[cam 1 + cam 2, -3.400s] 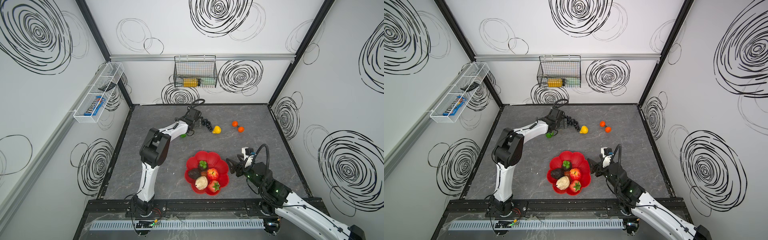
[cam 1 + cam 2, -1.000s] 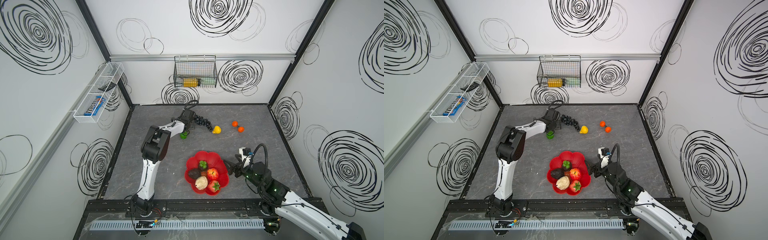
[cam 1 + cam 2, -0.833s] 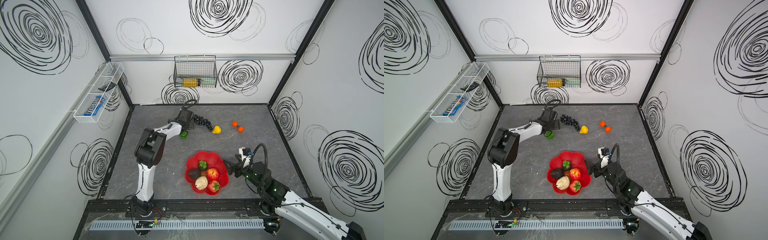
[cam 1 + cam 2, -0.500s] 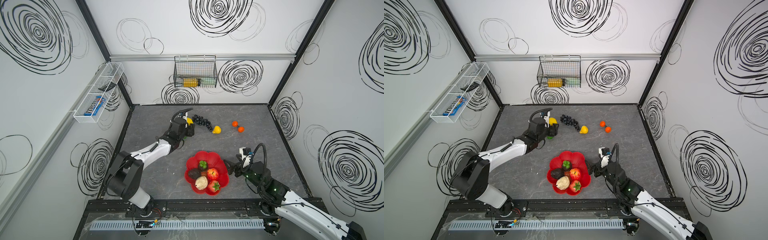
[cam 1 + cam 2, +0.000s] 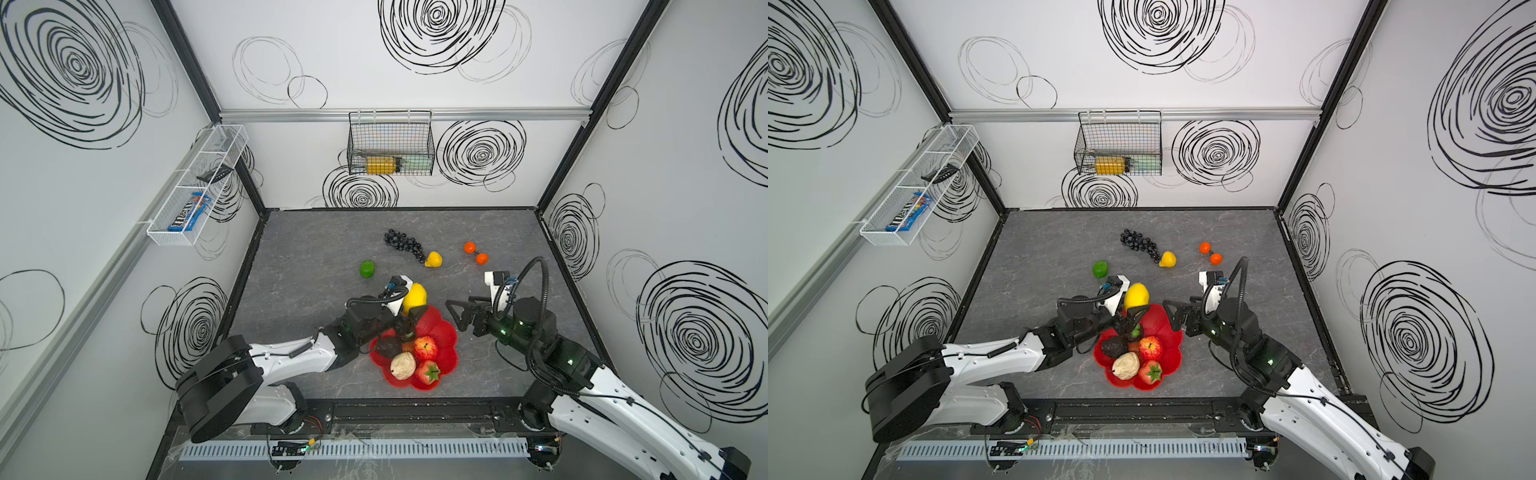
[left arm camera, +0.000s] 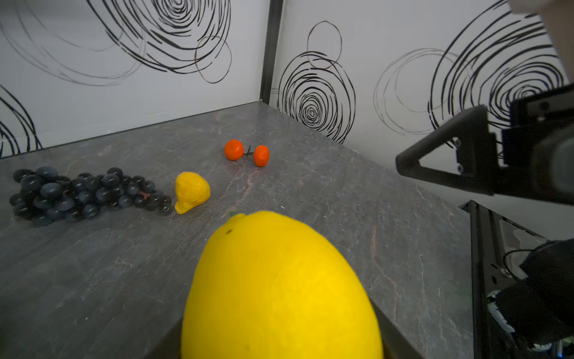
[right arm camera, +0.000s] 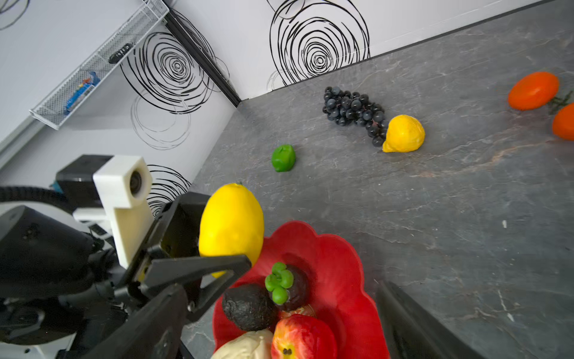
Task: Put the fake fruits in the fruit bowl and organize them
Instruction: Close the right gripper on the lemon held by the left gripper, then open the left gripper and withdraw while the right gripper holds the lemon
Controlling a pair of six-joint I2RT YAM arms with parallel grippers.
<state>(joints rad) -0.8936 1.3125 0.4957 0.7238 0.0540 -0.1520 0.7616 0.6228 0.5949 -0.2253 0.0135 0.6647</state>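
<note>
Blue packet point(image 5: 189, 212) reads m&m's; left fingers point(image 7: 198, 265) grip lemon point(image 7: 231, 223).

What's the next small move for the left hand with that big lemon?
Probably ease the left hand a little toward the bowl's middle and lower it before letting go. The large lemon seems to hang near the far rim of the red bowl, and the bare red area beside the mangosteen looks roomy enough.

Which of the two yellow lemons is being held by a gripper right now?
The bigger lemon, smooth-skinned, clamped in the left gripper by the red bowl's edge. The smaller lemon lies loose on the table beside the grapes.
</note>
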